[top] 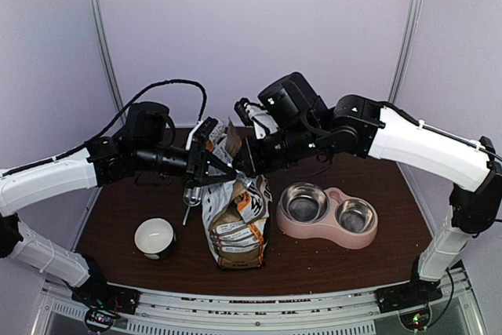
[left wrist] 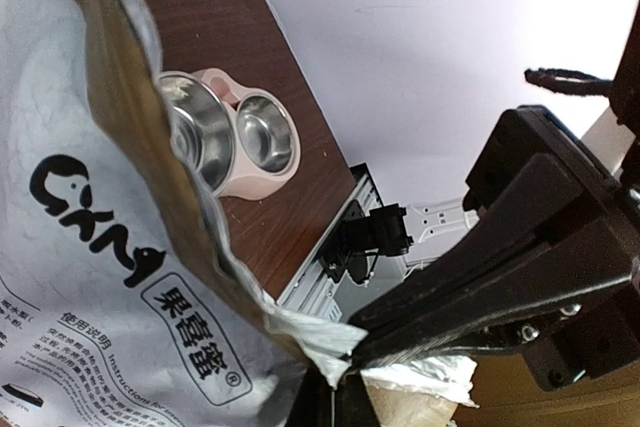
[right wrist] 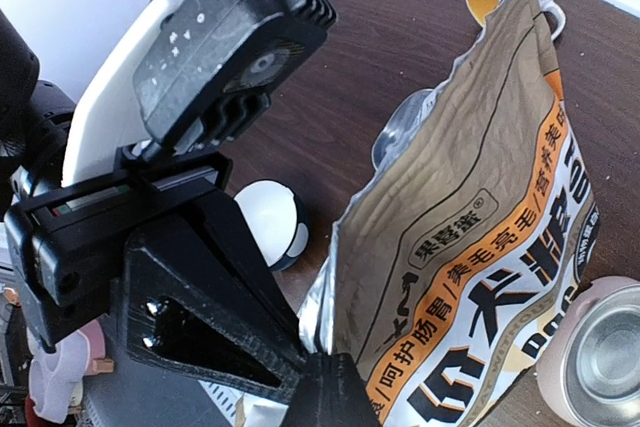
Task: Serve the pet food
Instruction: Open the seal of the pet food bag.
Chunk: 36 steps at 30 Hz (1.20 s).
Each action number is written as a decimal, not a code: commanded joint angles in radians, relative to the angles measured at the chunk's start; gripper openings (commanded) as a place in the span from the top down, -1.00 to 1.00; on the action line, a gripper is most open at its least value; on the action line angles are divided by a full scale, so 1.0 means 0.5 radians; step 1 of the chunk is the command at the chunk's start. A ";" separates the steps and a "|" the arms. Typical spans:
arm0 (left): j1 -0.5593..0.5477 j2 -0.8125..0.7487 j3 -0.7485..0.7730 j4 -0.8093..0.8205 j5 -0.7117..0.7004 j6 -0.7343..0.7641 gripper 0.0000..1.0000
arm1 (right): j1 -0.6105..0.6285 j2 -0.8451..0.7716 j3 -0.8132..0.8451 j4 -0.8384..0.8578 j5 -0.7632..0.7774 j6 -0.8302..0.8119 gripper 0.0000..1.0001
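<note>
the printed bag stands upright at the middle of the dark worktop, and both arms meet over its torn-open top. the left claw is pressed together on the left lip of the mouth; its wrist view shows the black fingers pinching the silver lining of the bag. the right claw is closed on the opposite lip, its tips nipping the bag at the edge. the pet food cannot be seen in any view, as the bag's inside is hidden. the pink double bowl sits just right of the bag. a white bowl sits near left, and a metal scoop is just left of the bag.
</note>
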 commanded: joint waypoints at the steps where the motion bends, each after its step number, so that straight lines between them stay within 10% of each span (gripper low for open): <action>1: 0.034 -0.022 0.069 0.157 -0.392 -0.013 1.00 | 0.133 -0.008 0.089 -0.125 0.268 -0.092 1.00; 36: 0.043 -0.174 0.120 0.025 -0.483 0.060 0.90 | 0.112 0.148 0.288 -0.290 0.449 0.004 1.00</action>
